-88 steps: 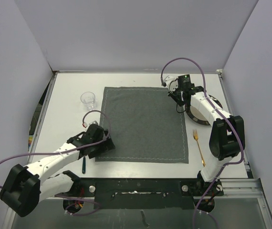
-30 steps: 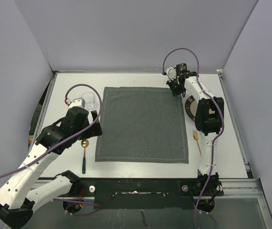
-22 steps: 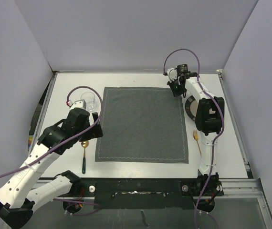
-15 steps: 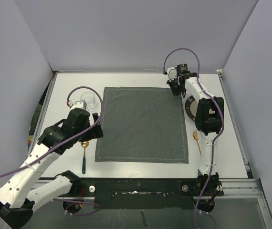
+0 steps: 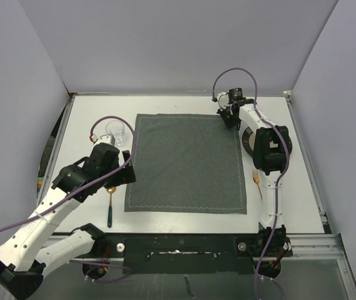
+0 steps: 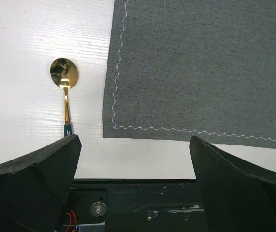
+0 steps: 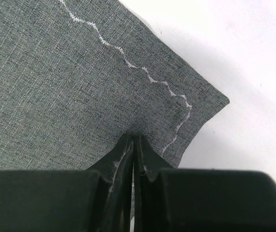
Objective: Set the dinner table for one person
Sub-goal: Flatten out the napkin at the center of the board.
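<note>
The dark grey stitched placemat [image 5: 184, 162] lies flat in the middle of the white dinner table [image 5: 90, 112]. My right gripper [image 5: 230, 120] is at the mat's far right corner; in the right wrist view it [image 7: 134, 137] is shut, pinching the cloth [image 7: 80, 82] just inside the stitched corner. My left gripper [image 5: 128, 166] is open and empty, held above the mat's left edge. In the left wrist view its jaws [image 6: 134, 145] stand wide apart over the mat's near left corner [image 6: 201, 72].
A gold spoon with a dark handle [image 5: 110, 200] [image 6: 64, 77] lies left of the mat. A clear glass [image 5: 115, 130] stands at the far left. A dark plate [image 5: 248, 139] sits right of the mat, partly behind my right arm. A gold fork [image 5: 258, 184] lies near it.
My left gripper has moved away from the mat's near left corner, risen and drawn back along the left edge. My right gripper has come down at the far right corner.
</note>
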Robot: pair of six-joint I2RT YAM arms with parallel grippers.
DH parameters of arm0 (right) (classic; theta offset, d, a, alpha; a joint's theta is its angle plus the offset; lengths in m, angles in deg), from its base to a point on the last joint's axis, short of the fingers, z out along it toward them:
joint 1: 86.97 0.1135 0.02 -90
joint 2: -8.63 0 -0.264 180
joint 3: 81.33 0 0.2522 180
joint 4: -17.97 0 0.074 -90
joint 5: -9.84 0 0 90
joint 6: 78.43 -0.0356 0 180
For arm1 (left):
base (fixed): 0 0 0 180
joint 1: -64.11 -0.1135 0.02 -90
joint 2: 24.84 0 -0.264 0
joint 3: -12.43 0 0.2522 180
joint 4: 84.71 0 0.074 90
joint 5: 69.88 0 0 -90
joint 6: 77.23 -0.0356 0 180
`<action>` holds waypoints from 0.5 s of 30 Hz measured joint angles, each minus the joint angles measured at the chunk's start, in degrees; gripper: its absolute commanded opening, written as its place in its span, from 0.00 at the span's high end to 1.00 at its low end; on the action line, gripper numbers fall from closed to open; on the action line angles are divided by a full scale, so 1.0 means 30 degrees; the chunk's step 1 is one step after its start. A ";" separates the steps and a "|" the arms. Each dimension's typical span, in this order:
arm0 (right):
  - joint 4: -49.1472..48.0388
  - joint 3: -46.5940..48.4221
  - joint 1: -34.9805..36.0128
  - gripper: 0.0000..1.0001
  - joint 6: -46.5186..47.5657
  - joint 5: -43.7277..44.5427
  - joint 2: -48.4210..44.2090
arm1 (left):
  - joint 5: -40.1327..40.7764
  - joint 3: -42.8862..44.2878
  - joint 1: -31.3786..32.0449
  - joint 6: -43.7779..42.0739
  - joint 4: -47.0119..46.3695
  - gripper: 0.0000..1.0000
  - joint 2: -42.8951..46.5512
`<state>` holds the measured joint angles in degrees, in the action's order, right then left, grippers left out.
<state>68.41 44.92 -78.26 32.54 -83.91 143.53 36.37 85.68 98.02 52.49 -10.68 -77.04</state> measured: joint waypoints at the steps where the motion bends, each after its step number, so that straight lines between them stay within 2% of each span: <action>1: 0.0015 0.0000 0.0000 1.00 0.0066 0.0080 0.0095 | -0.0022 -0.0073 0.0000 0.0015 0.0007 0.02 -0.0007; 15: -0.0423 0.0138 0.0313 1.00 0.0940 0.0634 0.0321 | -0.0270 -0.0248 0.0000 0.0015 -0.0022 0.02 -0.0532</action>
<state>67.15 45.33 -77.32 35.36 -82.01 144.49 35.56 84.93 98.02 52.54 -10.74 -78.64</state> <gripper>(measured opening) 0.022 0.979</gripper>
